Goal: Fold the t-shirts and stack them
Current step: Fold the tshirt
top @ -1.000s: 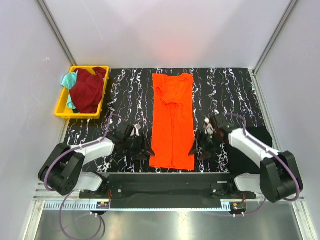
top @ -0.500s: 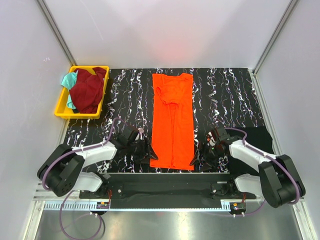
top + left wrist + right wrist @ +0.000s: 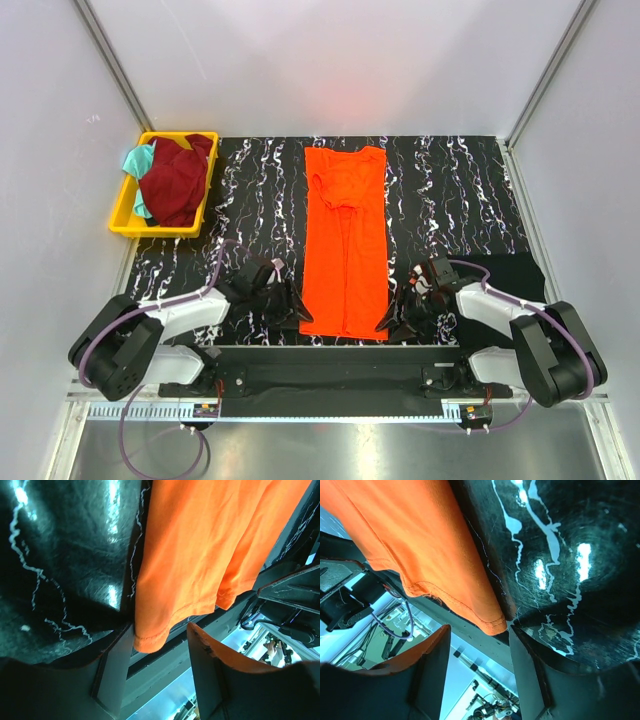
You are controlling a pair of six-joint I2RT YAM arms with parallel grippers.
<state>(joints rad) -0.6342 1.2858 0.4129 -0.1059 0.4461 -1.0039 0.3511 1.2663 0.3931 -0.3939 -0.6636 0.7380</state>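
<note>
Orange t-shirt: the orange t-shirt (image 3: pixel 345 240) lies flat as a long narrow strip down the middle of the desk (image 3: pixel 450 190), with the collar far from you and the hem at the near edge.
Other t-shirts: the maroon t-shirt (image 3: pixel 175 180) and the teal t-shirt (image 3: pixel 137 160) sit bunched in the yellow bin (image 3: pixel 122 222) at the far left.
Left hand: your left hand (image 3: pixel 292 308) is low at the near-left hem corner (image 3: pixel 150 640). Its fingers are apart with the corner between them, and nothing is pinched yet.
Right hand: your right hand (image 3: pixel 392 318) mirrors it at the near-right hem corner (image 3: pixel 492 622), spread around the cloth but not gripping it.
Handling: expect thin, light, limp cloth. It is not fragile and the fingers grip it easily, but it sags and holds no shape.
Where to hold: take the two hem corners, biting deep enough to catch every layer.
Risk: a shallow pinch probably lifts only the top layer, and uneven pulls likely skew the fold.
</note>
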